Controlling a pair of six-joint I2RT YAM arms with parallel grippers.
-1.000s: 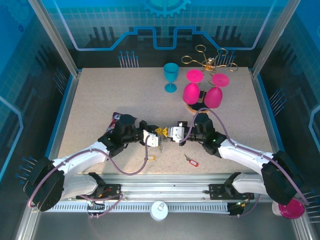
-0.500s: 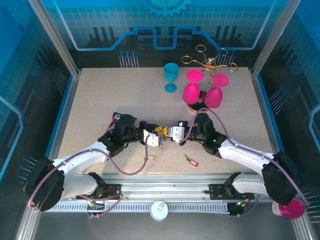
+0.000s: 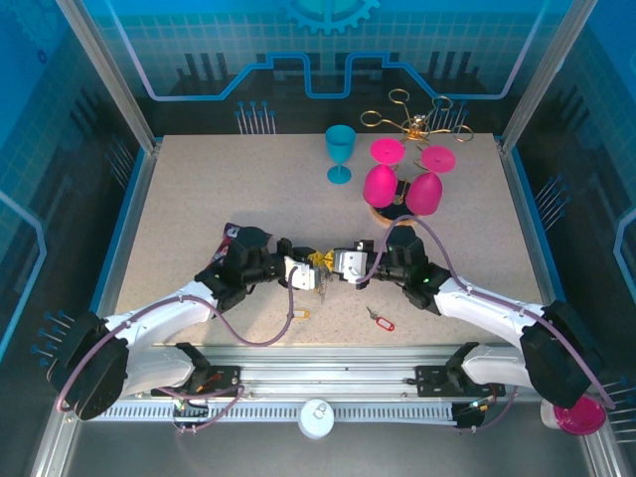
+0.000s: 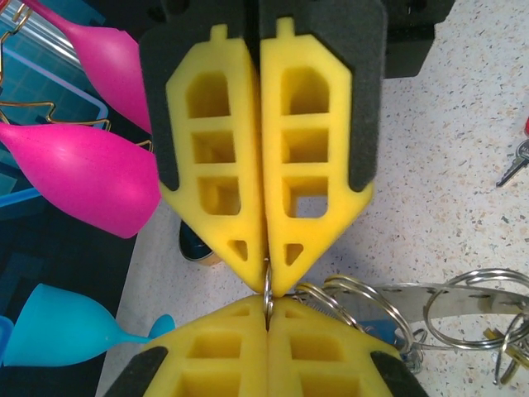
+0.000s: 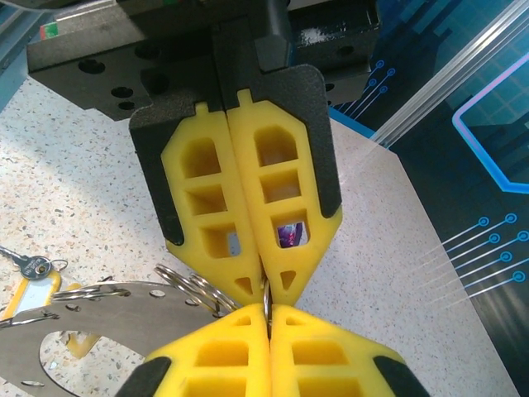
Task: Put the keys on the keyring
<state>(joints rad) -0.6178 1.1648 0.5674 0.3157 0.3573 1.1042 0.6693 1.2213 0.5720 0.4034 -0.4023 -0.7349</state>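
Observation:
My left gripper (image 3: 317, 266) and right gripper (image 3: 329, 263) meet tip to tip at the table's middle. Each is shut on the same thin silver ring of the keyring (image 4: 268, 285), which stands on edge between the yellow pads. In the left wrist view my left gripper (image 4: 268, 308) faces the other's fingers (image 4: 310, 165). In the right wrist view the keyring (image 5: 266, 298) sits in my right gripper (image 5: 269, 313). More split rings (image 4: 359, 296) hang on a flat metal plate (image 5: 91, 314). A red-headed key (image 3: 381, 320) and a yellowish key (image 3: 300, 314) lie loose near the front edge.
A teal goblet (image 3: 340, 151) stands at the back. Two pink goblets (image 3: 381, 184) lean head-down to its right, with a gold wire rack (image 3: 417, 121) behind them. A dark round base (image 4: 194, 244) lies under the pink goblets.
The right gripper has crept slightly left towards the left one. The ring stays pinched between them and the loose keys have not moved.

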